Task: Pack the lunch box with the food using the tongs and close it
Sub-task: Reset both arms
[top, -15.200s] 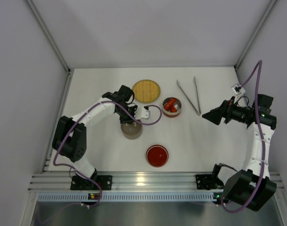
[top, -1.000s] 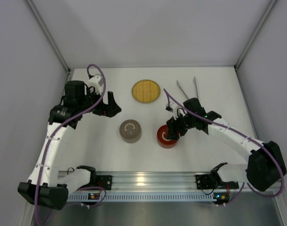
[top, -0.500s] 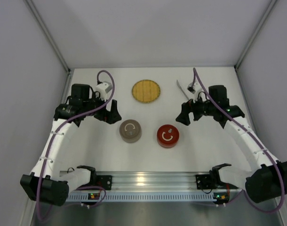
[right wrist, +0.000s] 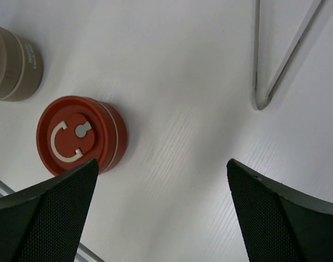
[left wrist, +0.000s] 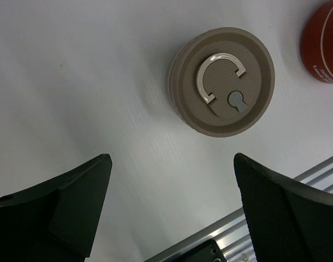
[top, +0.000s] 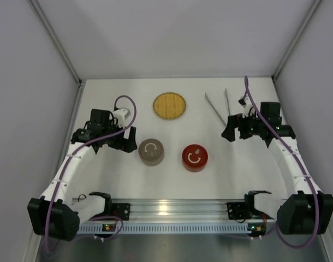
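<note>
- Near edge: aluminium rail with both arm bases bolted on, left arm on the left, right arm on the right.
- Red tin sits on the white table, right of centre. Lid is on, with a pale C-shaped ring handle on top. This is the lunch box, and it is closed.
- Tan tin sits just left of the red tin, with a gap between them. Its lid is also on, with the same ring handle.
- Left end effector: jaws spread wide, nothing between them. It hangs over bare table just left of the tan tin, not touching it. In the left wrist view the tan tin lies beyond the fingertips and the edge of the red tin shows at the top right.
- Right end effector: jaws wide open, empty. It is right of and slightly farther than the red tin, well apart from it.
- Tongs: flat on the table at far right, untouched. The joined end points near and the two arms splay toward the far edge. In the top view the joined end is right beside the right end effector. The right wrist view shows it clear of both fingers.
- Round yellow woven plate: far centre, left of the tongs, on its own.
</note>
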Tool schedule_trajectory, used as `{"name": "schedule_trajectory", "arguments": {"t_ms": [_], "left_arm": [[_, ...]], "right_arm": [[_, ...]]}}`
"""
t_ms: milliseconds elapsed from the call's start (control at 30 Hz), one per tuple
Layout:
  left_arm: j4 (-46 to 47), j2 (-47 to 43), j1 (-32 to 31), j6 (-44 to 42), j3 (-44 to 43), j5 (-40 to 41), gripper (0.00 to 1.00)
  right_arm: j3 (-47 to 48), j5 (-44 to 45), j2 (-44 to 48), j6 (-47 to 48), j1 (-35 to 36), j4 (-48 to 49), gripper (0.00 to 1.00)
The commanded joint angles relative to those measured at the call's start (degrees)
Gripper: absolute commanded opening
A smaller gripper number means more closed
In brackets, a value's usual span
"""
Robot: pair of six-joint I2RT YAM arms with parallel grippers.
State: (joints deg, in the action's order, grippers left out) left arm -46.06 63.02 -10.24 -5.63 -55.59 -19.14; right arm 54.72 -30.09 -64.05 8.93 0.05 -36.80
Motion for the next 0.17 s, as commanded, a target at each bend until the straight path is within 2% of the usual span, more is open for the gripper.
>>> {"name": "schedule_trajectory", "arguments": {"t_ms": [0,133], "left_arm": [[5.2,-1.9,0.6,1.3,0.0,3.1,0.98],[5.3,-3.2,1.2,1.9,-0.6,3.0,0.98]], "right_arm": [[-1.5,2.0,2.2,0.3,-1.5,1.7,0.99],[-1.4,2.5,2.4,0.6,-1.5,1.7,0.99]]}}
